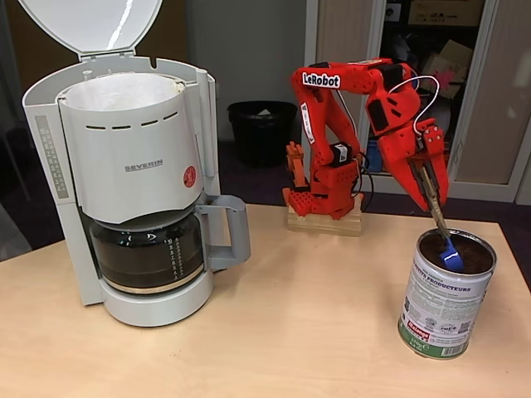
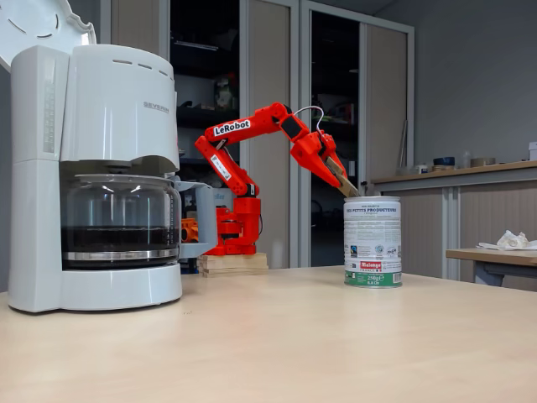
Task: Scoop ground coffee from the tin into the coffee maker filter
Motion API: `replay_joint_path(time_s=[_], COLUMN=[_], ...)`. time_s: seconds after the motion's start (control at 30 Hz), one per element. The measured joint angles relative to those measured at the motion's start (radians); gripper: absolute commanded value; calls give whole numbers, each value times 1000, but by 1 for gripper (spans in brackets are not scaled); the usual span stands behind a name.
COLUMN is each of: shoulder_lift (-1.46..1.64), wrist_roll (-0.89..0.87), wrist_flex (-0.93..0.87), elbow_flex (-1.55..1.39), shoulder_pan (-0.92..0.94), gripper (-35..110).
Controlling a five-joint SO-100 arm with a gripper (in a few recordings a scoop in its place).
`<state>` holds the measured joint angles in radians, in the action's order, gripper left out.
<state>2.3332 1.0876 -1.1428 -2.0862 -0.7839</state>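
Red arm bent down | hand [image 1: 431,186] grips spoon [image 1: 444,240] | in tin [image 1: 444,303]

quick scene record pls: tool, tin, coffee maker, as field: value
tool: angled down over the tin, gripping a wooden handle
scoop: blue scoop dipped inside the tin
tin: upright, open, on the table at right in both fixed views
ground coffee: dark, in the tin
coffee maker: lid raised, at left
coffee maker filter: white paper; contents not visible
carafe: dark liquid inside
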Motion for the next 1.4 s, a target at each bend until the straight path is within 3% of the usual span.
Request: replay_joint_path(time_s=[0.23,0.47,0.87,1.4], shoulder_lift=[129,129,48,327], wrist_roll=[-12,-38,-491,-758], wrist_flex=[115,84,-20,143], elbow_flex=[-179,-152,57,-146], shoulder_pan=[0,-3,-3,9], gripper=[0,0,0,0])
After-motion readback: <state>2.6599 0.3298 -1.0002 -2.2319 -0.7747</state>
